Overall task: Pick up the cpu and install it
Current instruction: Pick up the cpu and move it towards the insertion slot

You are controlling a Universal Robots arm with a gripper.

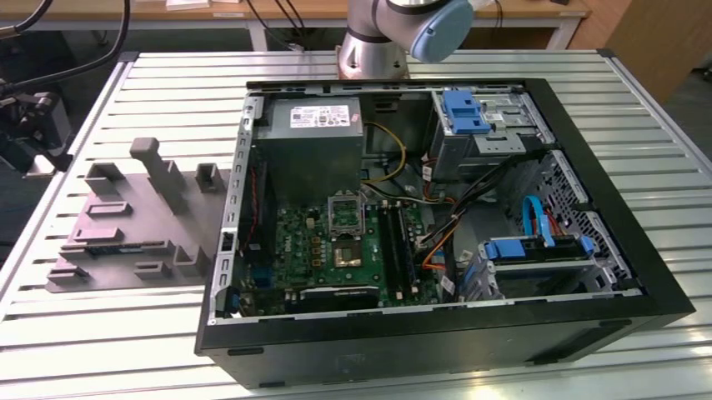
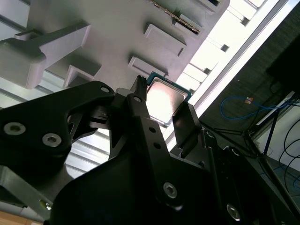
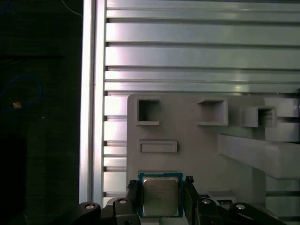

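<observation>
Slatted table [image 3: 197, 56], grey tray [image 3: 197, 140], cpu [image 3: 160, 196] between jaws

a robotics lab: slatted aluminium table [image 1: 167, 83], robot arm base [image 1: 373, 50], opened computer case [image 1: 445, 342], trailing floor cables [image 2: 243, 101]

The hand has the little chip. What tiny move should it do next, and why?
Probably start carrying the chip toward the socket. The hand grips it on both sides, and it hangs clear above the grey tray.
</observation>
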